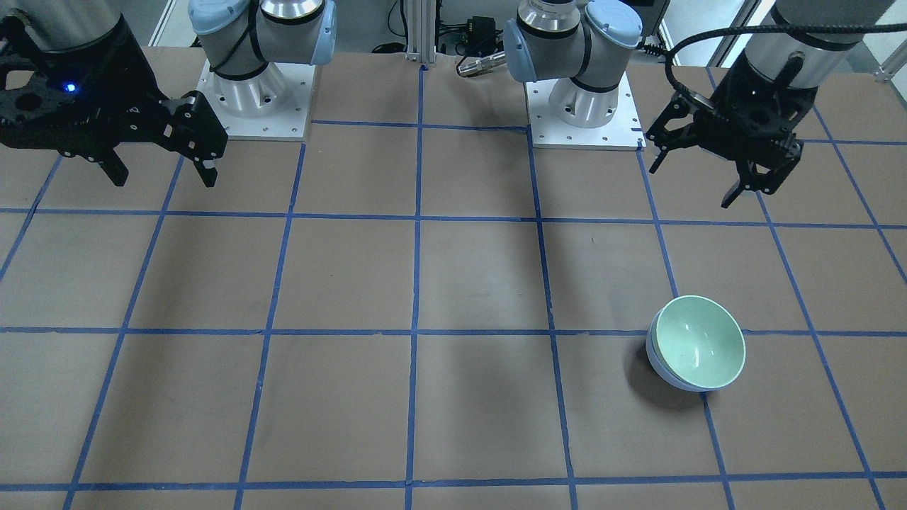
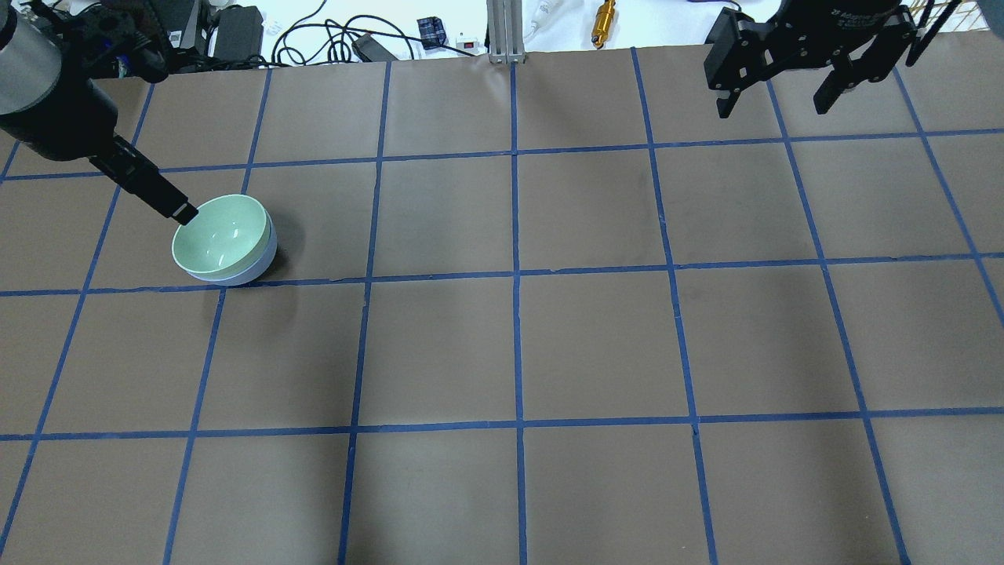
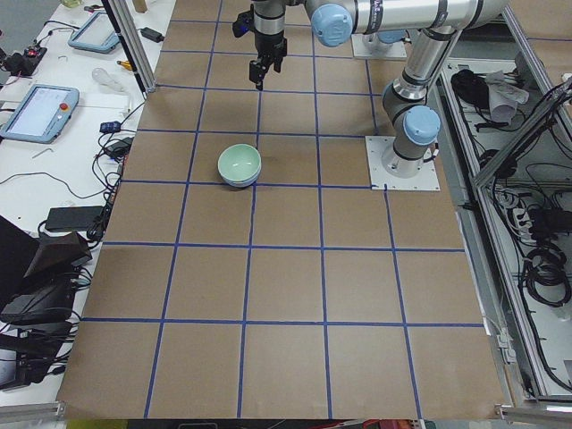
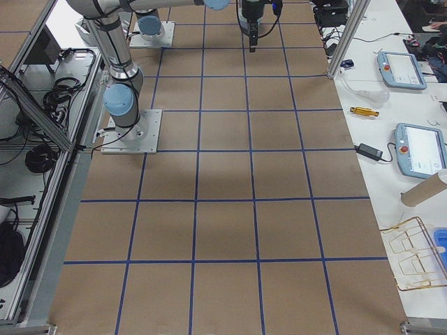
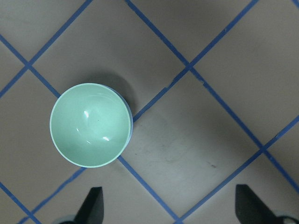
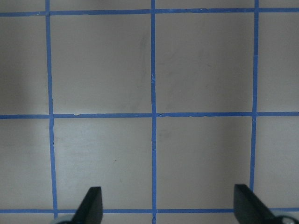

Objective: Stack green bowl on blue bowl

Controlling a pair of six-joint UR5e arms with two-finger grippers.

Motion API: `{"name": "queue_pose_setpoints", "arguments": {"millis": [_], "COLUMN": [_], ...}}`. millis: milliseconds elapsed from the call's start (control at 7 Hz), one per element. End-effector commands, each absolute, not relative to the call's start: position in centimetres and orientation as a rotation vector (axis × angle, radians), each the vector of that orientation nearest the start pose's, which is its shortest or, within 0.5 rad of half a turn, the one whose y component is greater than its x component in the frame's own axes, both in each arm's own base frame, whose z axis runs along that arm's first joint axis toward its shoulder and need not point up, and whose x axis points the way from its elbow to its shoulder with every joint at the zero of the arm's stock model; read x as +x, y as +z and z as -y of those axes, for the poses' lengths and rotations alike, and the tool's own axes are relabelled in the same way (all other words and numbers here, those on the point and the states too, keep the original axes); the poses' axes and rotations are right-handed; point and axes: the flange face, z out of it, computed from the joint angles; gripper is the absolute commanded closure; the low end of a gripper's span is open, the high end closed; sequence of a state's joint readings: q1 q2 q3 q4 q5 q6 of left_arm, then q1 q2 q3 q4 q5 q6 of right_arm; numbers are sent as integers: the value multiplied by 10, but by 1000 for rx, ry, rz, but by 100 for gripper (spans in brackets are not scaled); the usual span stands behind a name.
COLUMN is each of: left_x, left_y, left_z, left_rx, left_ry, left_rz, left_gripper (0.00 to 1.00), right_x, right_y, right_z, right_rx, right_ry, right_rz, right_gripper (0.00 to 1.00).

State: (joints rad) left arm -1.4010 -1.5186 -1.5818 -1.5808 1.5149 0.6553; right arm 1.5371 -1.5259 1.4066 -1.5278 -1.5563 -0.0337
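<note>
The green bowl sits nested inside the blue bowl, which shows only as a thin rim and wall beneath it. The pair stands upright on the table in the overhead view, green bowl in blue bowl. My left gripper is open and empty, raised well above the table and set back from the bowls toward the robot. In the left wrist view the green bowl lies left of centre beyond the open gripper. My right gripper is open, empty and far from the bowls.
The brown table carries a grid of blue tape. Both arm bases stand on plates at the robot's edge. Cables and small tools lie beyond the far edge. The right wrist view shows only bare table.
</note>
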Motion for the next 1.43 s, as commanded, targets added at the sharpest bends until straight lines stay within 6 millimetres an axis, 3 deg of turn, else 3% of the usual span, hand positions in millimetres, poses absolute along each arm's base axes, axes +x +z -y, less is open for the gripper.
{"name": "queue_pose_setpoints", "arguments": {"millis": [0, 143, 429, 571, 1286], "left_x": [-115, -124, -137, -143, -145], "left_y": [512, 510, 503, 500, 510], "left_z": [485, 485, 487, 489, 512], "left_rx": [355, 129, -4, 28, 32], "left_ry": [-61, -48, -34, -32, -77], "left_rz": [-3173, -3195, -3166, -3108, -3149], "left_gripper": [0, 0, 0, 0, 0], "right_x": [117, 117, 117, 117, 117], "right_y": [542, 542, 541, 542, 541], "right_z": [520, 520, 520, 520, 520], "right_rx": [-1, -1, -1, -1, -1], "right_ry": [-121, -121, -118, -121, -118], "right_rz": [-3128, -3128, -3128, -3128, -3128], "right_gripper": [0, 0, 0, 0, 0]}}
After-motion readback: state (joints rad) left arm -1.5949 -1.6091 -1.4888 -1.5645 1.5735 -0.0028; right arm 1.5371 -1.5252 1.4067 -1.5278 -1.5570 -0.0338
